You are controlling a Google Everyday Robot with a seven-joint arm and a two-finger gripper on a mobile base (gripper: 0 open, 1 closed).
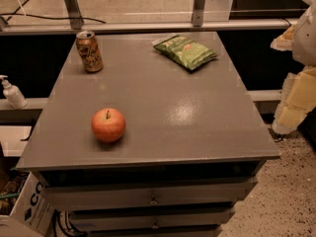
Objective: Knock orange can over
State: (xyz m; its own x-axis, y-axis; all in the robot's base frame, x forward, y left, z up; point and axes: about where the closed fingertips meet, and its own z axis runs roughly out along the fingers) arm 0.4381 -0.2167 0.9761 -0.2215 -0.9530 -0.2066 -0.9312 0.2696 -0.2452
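Observation:
The orange can [89, 51] stands upright at the far left corner of the grey cabinet top [168, 107]. It is orange-gold with dark markings and a silver top. My gripper [295, 100] is at the right edge of the view, beyond the right side of the cabinet top. It is pale yellow and white and partly cut off by the frame. It is far from the can and touches nothing on the top.
A red-orange apple [108, 125] sits at the front left of the top. A green snack bag [185, 51] lies at the far right. A white pump bottle [12, 93] stands on a ledge to the left. Drawers [153, 197] are below.

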